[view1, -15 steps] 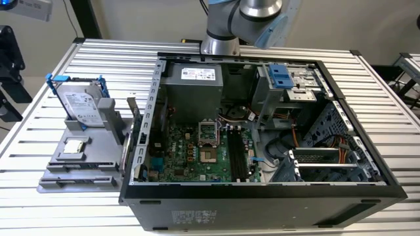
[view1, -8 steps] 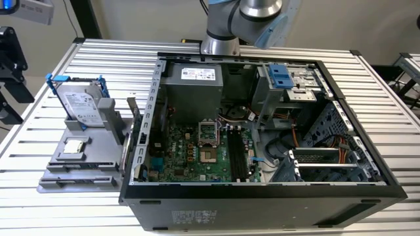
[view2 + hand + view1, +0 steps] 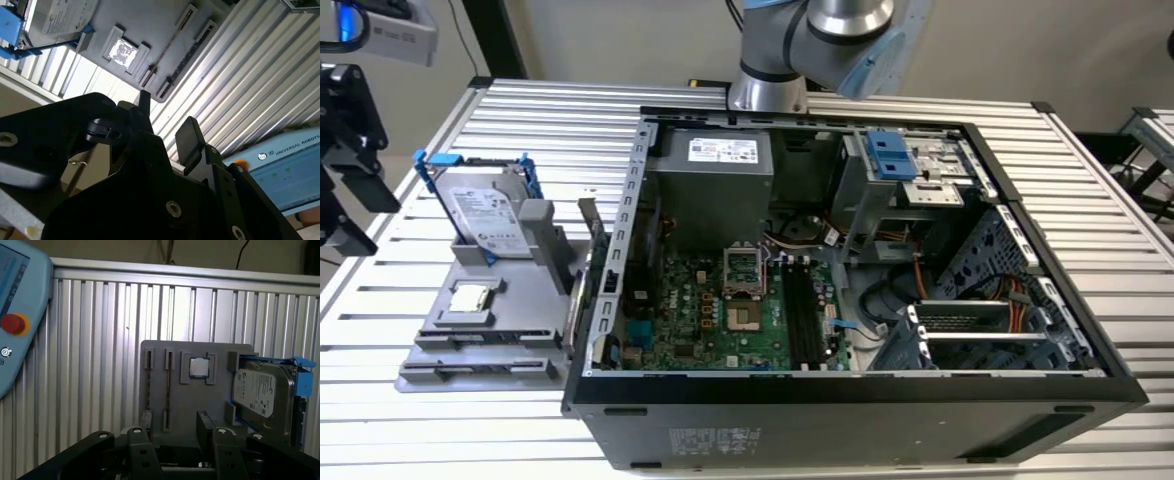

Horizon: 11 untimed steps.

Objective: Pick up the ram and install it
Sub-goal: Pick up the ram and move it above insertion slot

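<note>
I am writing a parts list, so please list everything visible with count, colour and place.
table: one, silver, under everything
computer case: one, black, open, on the table
motherboard: one, green, inside the case
holder: one, grey, beside the case, exterior view's left
hard drive: one, silver with blue rails, standing in the holder
processor chip: one, silver, flat in the holder
ram: two, dark, thin, on edge in two holder slots
pendant: one, pale blue, red button, at the table's edge
arm: one, silver and pale blue, behind the case
gripper: one, black, open and empty, facing the holder
</note>
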Motion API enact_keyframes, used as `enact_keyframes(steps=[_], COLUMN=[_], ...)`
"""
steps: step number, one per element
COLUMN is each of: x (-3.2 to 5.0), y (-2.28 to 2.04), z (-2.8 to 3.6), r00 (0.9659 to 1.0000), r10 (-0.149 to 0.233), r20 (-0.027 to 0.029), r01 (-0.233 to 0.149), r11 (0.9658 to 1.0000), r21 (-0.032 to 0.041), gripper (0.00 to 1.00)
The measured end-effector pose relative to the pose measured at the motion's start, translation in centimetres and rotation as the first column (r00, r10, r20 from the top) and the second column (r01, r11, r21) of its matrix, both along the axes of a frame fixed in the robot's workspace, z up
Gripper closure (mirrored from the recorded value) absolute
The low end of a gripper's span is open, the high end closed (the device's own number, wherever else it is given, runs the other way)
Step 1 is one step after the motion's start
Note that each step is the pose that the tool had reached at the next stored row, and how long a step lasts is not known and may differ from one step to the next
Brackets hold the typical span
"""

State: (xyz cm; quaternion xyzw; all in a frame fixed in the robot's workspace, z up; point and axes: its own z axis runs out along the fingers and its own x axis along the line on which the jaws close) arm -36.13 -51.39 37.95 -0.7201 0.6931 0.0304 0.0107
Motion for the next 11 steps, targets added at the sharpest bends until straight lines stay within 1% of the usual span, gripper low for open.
enact_keyframes(steps=[2, 5, 6, 7, 8, 10, 11], x=[0.00, 0.00, 0.00, 0.00, 0.01, 0.05, 0.06], y=[0.02, 0.04, 0.05, 0.07, 0.09, 0.24, 0.30], z=[-0.21, -0.52, -0.69, -0.83, -0.96, -1.41, -1.54], r00=[1.0000, 1.0000, 1.0000, 1.0000, 1.0000, 1.0000, 1.0000], r10=[0.000, 0.000, 0.000, 0.000, 0.000, 0.001, 0.001], r20=[0.0003, 0.0011, 0.0013, 0.0009, 0.0008, 0.0010, 0.0010], r01=[0.000, 0.000, 0.000, 0.000, 0.000, -0.001, -0.001], r11=[0.9999, 0.9996, 0.9995, 0.9995, 0.9996, 1.0000, 1.0000], r21=[0.0110, 0.0299, 0.0315, 0.0306, 0.0266, 0.0012, -0.0040], gripper=[0.00, 0.00, 0.00, 0.00, 0.00, 0.00, 0.00])
